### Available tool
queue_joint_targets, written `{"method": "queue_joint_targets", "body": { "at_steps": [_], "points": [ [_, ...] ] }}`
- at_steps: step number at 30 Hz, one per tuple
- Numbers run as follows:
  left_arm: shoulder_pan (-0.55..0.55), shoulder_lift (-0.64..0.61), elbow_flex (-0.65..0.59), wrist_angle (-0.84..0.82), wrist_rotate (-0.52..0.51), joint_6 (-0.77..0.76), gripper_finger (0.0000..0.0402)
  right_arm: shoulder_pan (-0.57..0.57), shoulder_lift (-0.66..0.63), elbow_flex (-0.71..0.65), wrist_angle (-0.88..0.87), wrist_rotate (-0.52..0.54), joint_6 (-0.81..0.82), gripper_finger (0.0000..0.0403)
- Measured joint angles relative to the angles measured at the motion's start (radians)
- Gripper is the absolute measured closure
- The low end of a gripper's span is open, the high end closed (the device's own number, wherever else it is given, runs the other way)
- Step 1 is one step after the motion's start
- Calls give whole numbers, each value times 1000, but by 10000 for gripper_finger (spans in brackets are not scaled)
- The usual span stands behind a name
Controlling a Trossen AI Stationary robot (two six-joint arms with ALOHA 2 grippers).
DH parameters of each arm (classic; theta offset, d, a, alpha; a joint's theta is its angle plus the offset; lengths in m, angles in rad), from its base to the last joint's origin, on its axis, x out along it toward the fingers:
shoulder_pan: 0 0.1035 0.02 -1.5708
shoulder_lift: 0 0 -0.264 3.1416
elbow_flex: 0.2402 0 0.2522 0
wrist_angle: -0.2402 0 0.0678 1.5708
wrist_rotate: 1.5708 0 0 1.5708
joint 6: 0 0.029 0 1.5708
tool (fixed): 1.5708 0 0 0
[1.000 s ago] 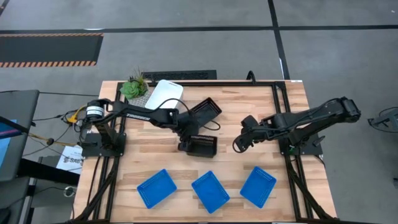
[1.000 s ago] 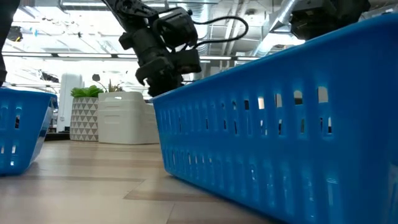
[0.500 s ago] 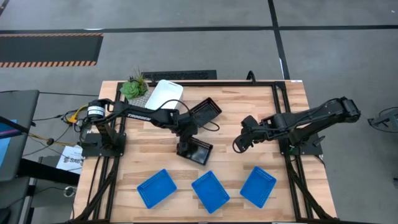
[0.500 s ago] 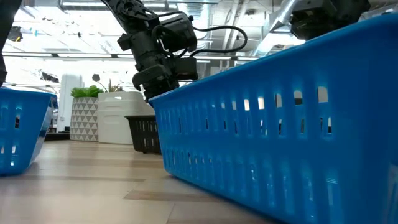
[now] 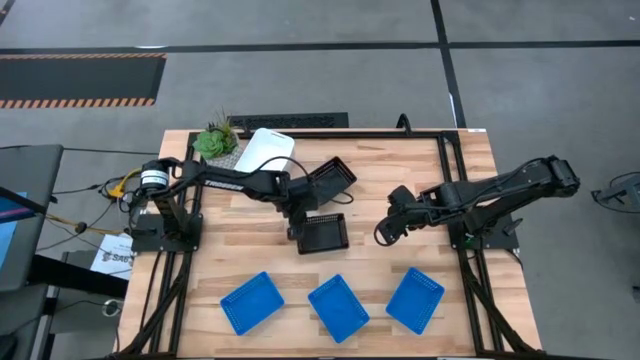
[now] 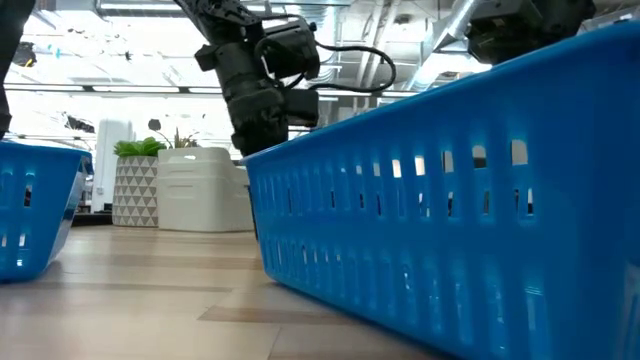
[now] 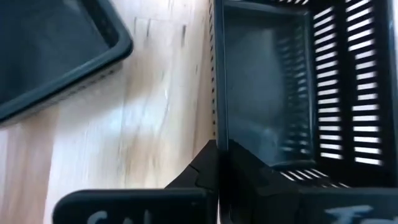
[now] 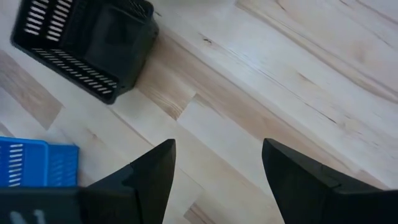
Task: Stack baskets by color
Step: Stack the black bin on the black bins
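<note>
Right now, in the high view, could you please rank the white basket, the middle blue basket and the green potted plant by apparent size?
1. White plastic basket, though partly hidden, and middle bright blue rectangular basket: look alike, too close to rank.
2. Small green potted plant: clearly smallest.

Robotics lab: wooden bench [image 5: 260, 262] on black frame, grey concrete floor [image 5: 300, 70], hazard-striped mat [image 5: 80, 80].

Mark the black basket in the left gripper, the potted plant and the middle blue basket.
black basket [image 5: 324, 236], high view, its floor.
potted plant [image 5: 214, 141], high view, its leaves.
middle blue basket [image 5: 338, 307], high view, its floor.
</note>
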Motion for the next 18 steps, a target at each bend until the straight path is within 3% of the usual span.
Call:
{"method": "queue_joint_targets", "body": {
  "at_steps": [9, 13, 18],
  "points": [
    [2, -9, 229, -240, 50, -138, 401, 0, -53, 0, -15, 2, 68, 138],
    [27, -17, 323, -310, -54, -226, 401, 0, -110, 0, -32, 14, 92, 138],
    [106, -12, 338, -159, -163, -345, 401, 17, -203, 0, -67, 94, 114, 138]
  ]
}}
